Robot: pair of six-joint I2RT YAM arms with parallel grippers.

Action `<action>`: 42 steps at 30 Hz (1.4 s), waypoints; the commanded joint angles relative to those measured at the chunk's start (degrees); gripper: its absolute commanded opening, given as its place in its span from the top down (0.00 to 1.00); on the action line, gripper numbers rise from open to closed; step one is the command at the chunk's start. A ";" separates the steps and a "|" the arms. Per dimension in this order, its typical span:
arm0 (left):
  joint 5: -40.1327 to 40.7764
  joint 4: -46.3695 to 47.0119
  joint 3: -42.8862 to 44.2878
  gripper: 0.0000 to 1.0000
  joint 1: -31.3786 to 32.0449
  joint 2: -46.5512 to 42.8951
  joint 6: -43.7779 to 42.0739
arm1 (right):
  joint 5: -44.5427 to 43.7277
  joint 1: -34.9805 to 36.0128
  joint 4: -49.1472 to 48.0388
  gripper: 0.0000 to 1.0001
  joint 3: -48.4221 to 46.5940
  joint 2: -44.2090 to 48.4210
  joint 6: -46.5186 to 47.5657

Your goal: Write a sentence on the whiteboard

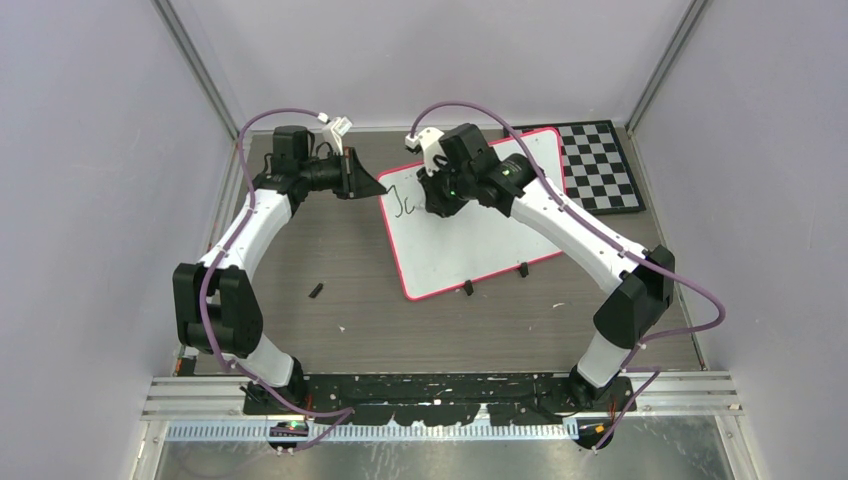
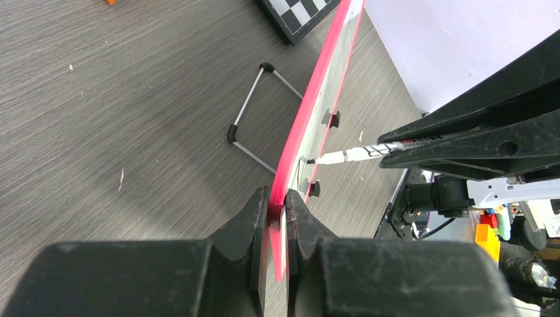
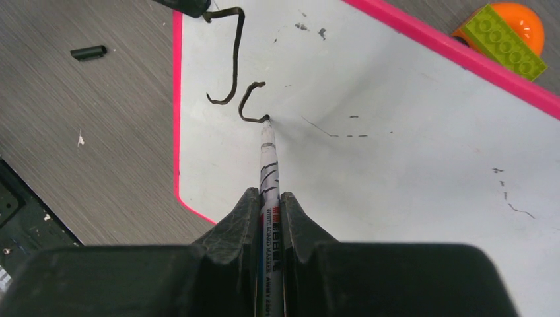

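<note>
We see whiteboard (image 1: 470, 240), pink rim, 2 strokes of sentence (image 3: 235, 59) | left gripper (image 2: 276, 198) pinches its edge | right gripper (image 3: 269, 198) grips marker (image 3: 267, 158) | only left wrist shows wire stand (image 2: 248, 99)

Robotics lab test cell: 2 white-and-black robot arms (image 1: 248, 222) bolted to black base rail (image 1: 430, 388), plain lilac enclosure walls (image 1: 90, 150), silver aluminium corner posts (image 1: 201, 70), grey wood-grain tabletop (image 1: 380, 330), black-and-white checkerboard (image 1: 600, 165) at back.

Sentence (image 3: 235, 53): handwritten "J" and an unfinished letter, on whiteboard (image 3: 396, 165); marker (image 3: 269, 165) print unreadable
</note>
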State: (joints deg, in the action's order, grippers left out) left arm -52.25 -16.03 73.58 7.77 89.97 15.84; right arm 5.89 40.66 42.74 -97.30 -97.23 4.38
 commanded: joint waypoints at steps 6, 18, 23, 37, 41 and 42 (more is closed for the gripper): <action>-0.13 2.19 0.05 1.00 0.32 -2.17 -0.96 | -2.53 -0.34 -1.92 1.00 -5.69 -1.18 -0.80; 0.08 2.12 -0.10 1.00 0.32 -2.23 -1.14 | -0.94 0.80 -1.43 1.00 -5.48 -0.87 -0.69; 0.04 2.13 0.06 1.00 0.32 -2.13 -1.07 | -0.28 -0.25 -1.34 1.00 -3.92 1.99 -1.21; 0.10 2.10 -0.21 1.00 0.32 -2.44 -1.15 | -0.03 -1.48 -2.90 1.00 -1.73 1.73 -0.60; 0.29 1.93 -0.24 1.00 0.32 -2.43 -1.33 | 0.81 -1.53 -3.08 1.00 -2.57 0.88 -0.88; 0.30 1.89 -0.26 1.00 0.32 -2.35 -1.33 | 0.87 -1.50 -3.18 1.00 -2.66 0.76 -0.95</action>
State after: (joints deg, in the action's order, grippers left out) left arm -52.66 -16.03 73.58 7.84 89.89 15.79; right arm 5.72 39.03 42.04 -98.72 -96.31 3.95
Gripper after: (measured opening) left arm 0.112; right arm 0.177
